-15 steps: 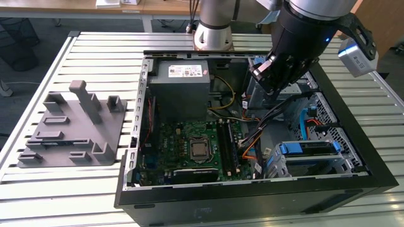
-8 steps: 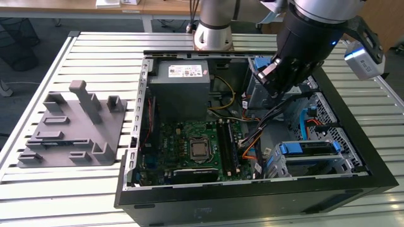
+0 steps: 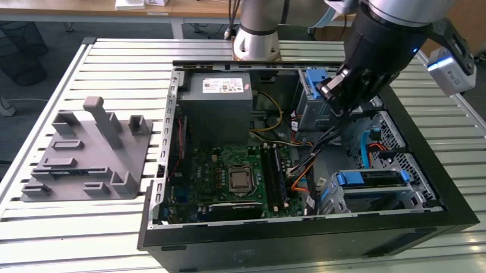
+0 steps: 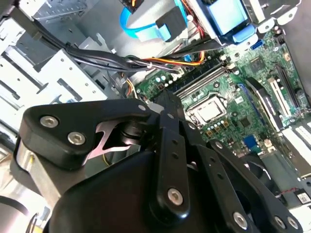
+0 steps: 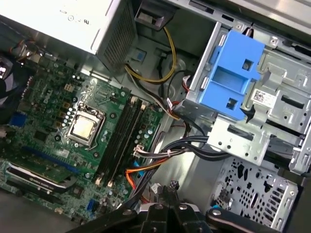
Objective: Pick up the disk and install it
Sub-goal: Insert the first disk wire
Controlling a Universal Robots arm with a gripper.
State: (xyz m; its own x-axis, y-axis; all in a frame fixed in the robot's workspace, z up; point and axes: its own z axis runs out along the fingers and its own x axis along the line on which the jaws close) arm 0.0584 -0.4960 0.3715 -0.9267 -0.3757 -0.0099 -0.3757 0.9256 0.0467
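My fingers are pressed together with nothing between them; in the first wrist view the gripper (image 5: 168, 191) shows its two black tips meeting above the case floor. In the exterior view my gripper (image 3: 342, 99) hangs inside the open computer case (image 3: 304, 244), toward the exterior view's right, just beside the upper drive cage with its blue latch (image 5: 235, 73).

Directly beneath my tips runs a bundle of black, orange and yellow cables (image 5: 194, 150), which crosses from the cage toward the motherboard (image 5: 73, 126). On that green board I see the memory slots and the square processor socket (image 5: 86, 127).

The disk (image 3: 368, 178) is apart from me: it sits in the lower metal drive cage at the case corner on the exterior view's right, its blue carrier facing up. In the second wrist view the disk (image 4: 224, 17) shows a pale face framed by that blue plastic, with a flat blue cable close by.

Further off, the grey power supply (image 3: 216, 96) fills the case's far corner. Outside the case, on the slatted white table (image 3: 114, 62), a grey moulded fixture (image 3: 87, 151) stands on the exterior view's left
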